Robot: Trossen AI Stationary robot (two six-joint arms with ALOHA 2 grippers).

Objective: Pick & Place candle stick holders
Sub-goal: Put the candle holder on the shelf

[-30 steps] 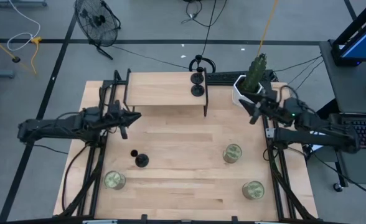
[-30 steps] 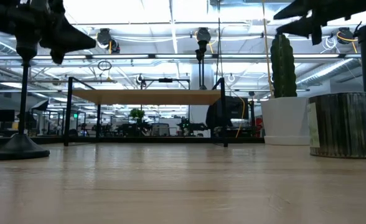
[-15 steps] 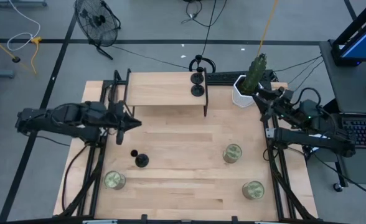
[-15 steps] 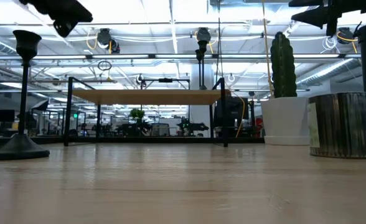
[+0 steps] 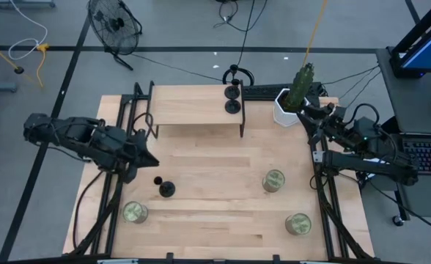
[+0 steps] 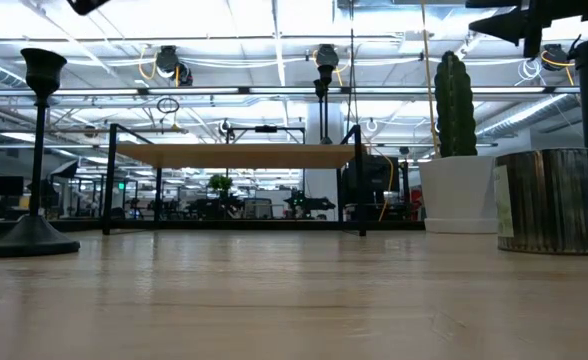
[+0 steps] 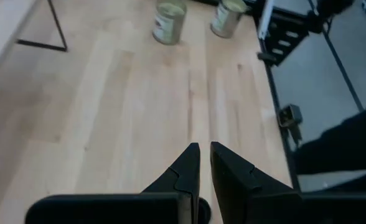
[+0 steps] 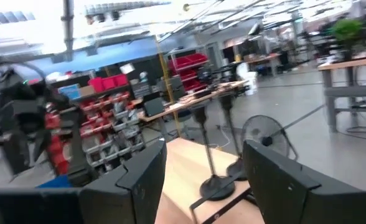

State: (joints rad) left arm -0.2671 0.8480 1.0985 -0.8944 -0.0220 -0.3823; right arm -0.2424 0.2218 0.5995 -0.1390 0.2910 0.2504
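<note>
Table: light wood, with a raised shelf at its far edge.

Holders: two black holders stand close together on the right end of the shelf; they also show in the right wrist view, upright, with round bases on the wood. A third holder stands upright on the table surface, left of centre, apart from the shelf and free of both grippers.

Containers: three tins sit on the table, one near the left front corner, one right of centre and one at the right front. Their tops look greenish from above; contents cannot be determined. A white pot at the far right holds a cactus.

Left gripper: above the table's left side, just beyond the third holder and not touching it. Fingers nearly together with only a narrow slit between them, nothing held.

Right gripper: raised at the far right edge beside the pot. Fingers about half open, nothing between them.
</note>
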